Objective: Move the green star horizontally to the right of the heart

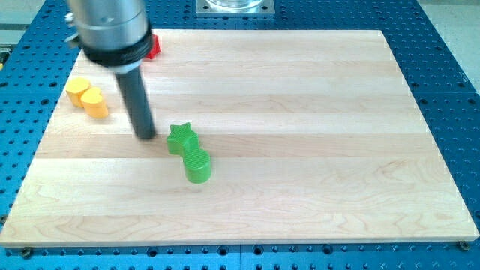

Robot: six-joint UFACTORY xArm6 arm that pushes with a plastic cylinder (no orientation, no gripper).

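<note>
The green star (181,138) lies on the wooden board left of centre. A green cylinder-like block (198,163) touches it on its lower right. My tip (145,136) rests on the board just left of the green star, a small gap apart. The yellow heart-like block (87,97) lies near the board's left edge, up and to the left of my tip. A red block (153,46) at the view's top left is mostly hidden behind the arm's body.
The wooden board (300,112) sits on a blue perforated table (450,90). The arm's grey body (109,30) hangs over the board's top left corner. A metal mount (235,7) shows at the view's top.
</note>
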